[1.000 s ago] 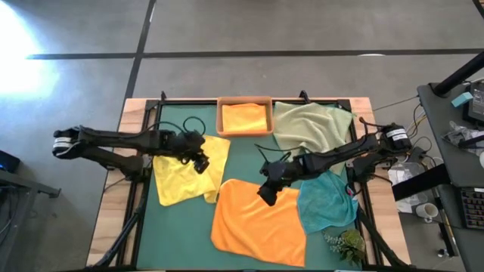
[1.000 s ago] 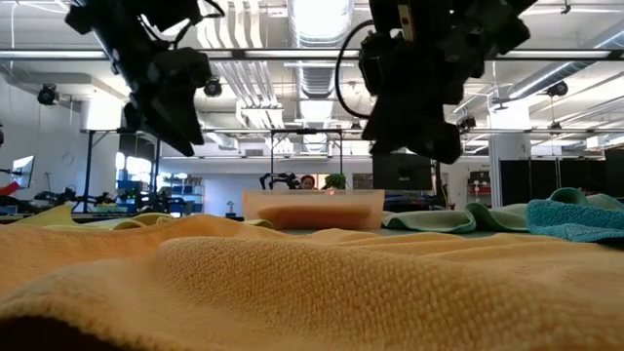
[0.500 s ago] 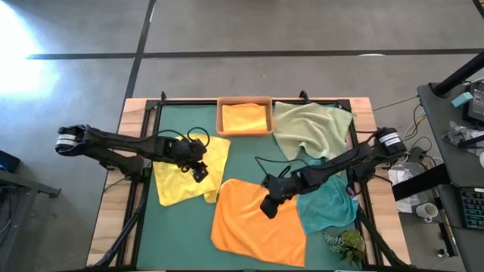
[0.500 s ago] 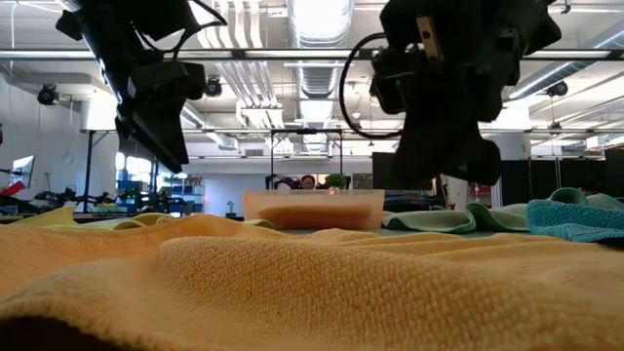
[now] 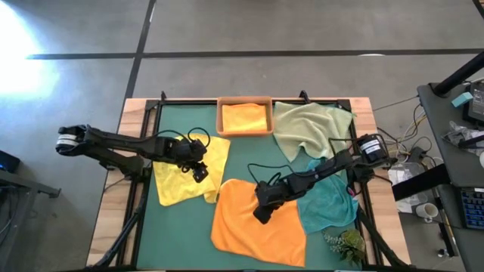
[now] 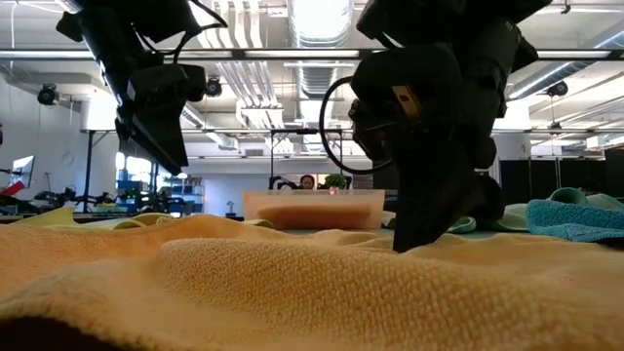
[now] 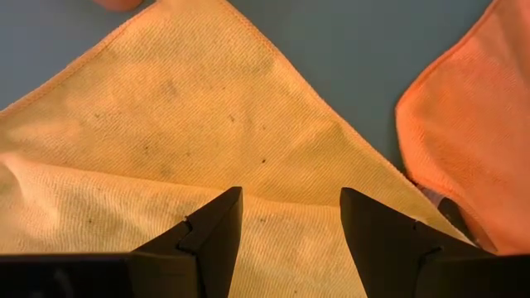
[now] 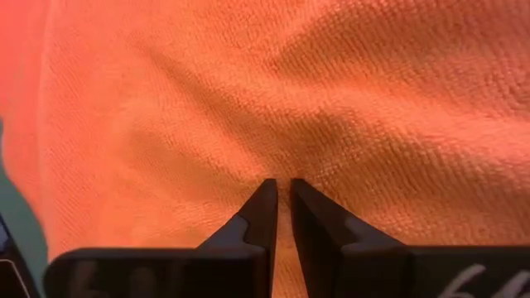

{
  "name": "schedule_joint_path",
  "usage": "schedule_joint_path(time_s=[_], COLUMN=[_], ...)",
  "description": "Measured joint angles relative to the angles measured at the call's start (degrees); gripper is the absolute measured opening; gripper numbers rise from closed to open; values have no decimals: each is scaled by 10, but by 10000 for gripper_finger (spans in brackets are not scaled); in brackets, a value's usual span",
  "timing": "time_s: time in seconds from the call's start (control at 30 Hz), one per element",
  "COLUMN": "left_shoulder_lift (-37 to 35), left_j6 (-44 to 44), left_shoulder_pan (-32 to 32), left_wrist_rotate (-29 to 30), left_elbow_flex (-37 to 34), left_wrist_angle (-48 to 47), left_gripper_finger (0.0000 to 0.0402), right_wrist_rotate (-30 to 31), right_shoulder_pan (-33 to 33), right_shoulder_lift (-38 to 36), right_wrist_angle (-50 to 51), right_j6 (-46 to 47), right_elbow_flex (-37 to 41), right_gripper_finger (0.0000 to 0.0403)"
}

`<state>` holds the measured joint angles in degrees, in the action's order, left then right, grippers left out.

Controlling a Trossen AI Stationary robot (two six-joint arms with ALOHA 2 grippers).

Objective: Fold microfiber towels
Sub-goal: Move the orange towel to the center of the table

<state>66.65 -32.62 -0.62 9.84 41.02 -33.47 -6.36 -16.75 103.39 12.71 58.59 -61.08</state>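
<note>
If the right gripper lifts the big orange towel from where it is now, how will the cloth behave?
Probably floppy: the orange towel already lies rumpled. With the right gripper nearly shut on mid-cloth, it would likely tent up and drape. It looks light, and its nubby pile should resist slipping.

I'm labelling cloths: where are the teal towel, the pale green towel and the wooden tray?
teal towel (image 5: 327, 205), high view, its middle.
pale green towel (image 5: 306, 128), high view, its middle.
wooden tray (image 5: 220, 118), high view, its left rim.
</note>
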Motion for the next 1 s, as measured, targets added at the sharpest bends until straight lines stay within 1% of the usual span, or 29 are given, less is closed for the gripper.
schedule_joint_path(time_s=[0.2,0.3,0.37,0.57,0.7,0.77,0.83,0.9,1.0], left_shoulder_lift=[0,0,0,0,0,0,0,0,0], left_j6=[0,0,0,5,5,5,11,28,34], left_shoulder_pan=[0,0,0,0,0,0,0,2,11], left_wrist_rotate=[-2,-3,-3,-4,-4,-4,-6,-10,-18], left_elbow_flex=[-2,-2,-2,-2,-2,-2,-2,-2,-2], left_wrist_angle=[0,0,0,0,0,-1,-1,-1,-1], left_gripper_finger=[189,189,189,189,189,189,189,189,189], right_wrist_rotate=[2,15,31,114,134,139,154,171,190], right_shoulder_pan=[2,2,2,3,3,2,-2,-7,-9], right_shoulder_lift=[-5,-15,-27,-70,-97,-108,-123,-144,-163], right_wrist_angle=[56,112,163,374,464,470,443,412,327], right_j6=[1,14,25,77,122,120,112,93,38], right_elbow_flex=[0,0,1,7,5,6,6,5,5], right_gripper_finger=[33,33,33,34,34,34,34,34,34])
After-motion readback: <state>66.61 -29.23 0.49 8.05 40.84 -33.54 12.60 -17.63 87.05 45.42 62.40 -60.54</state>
